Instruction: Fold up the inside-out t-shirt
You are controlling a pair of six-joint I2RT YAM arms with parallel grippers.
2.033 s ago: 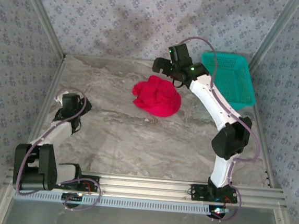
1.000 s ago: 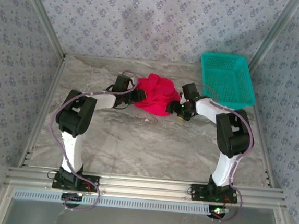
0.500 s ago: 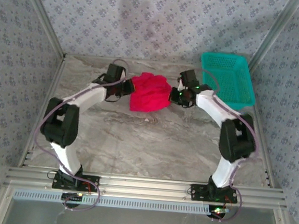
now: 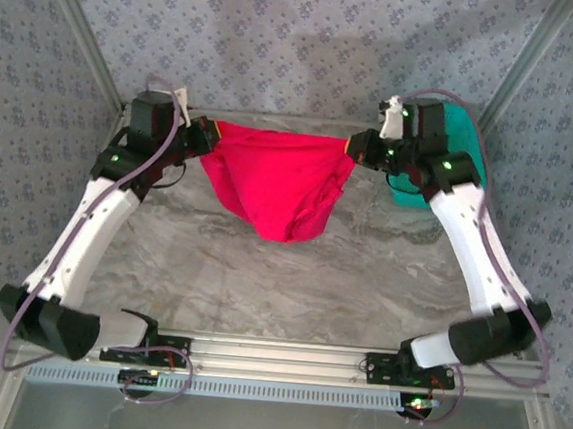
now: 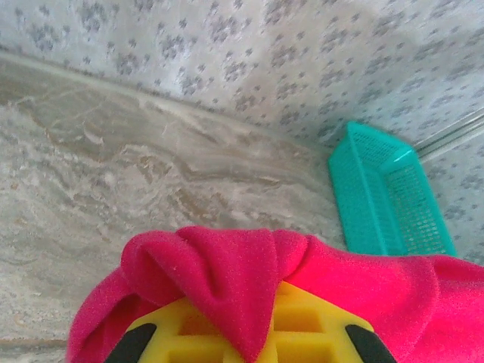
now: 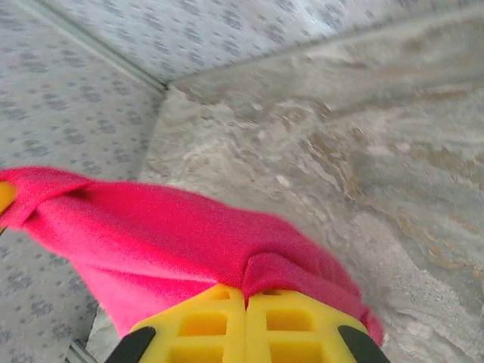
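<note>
Red cloth, the t-shirt [image 4: 280, 179], now hangs spread out in the air between the two grippers. A moment ago it was a bunched lump on the table [image 4: 260, 283], with both grippers low and close beside it. Now both arms have gone up and apart, and the shirt has opened wide.

The left gripper [image 4: 205, 132] is pinched tight on the shirt's left corner. In the left wrist view a fold of red cloth is squeezed between its yellow fingers [image 5: 302, 325]. From this gripper the top edge of the shirt runs nearly straight to the right. Below that edge the cloth sags into a rounded pouch, lowest about midway between the grippers. I cannot tell if the bottom touches the table.

The right gripper [image 4: 358, 147] is clamped tight on the right corner, and red cloth bunches over its yellow fingers [image 6: 197, 325] in the right wrist view. The teal basket [image 5: 363, 197] sits just behind and to the right of this gripper.

The back wall [image 4: 282, 33] is near, behind both grippers. A wide stretch of table lies below them, toward the arm bases.
</note>
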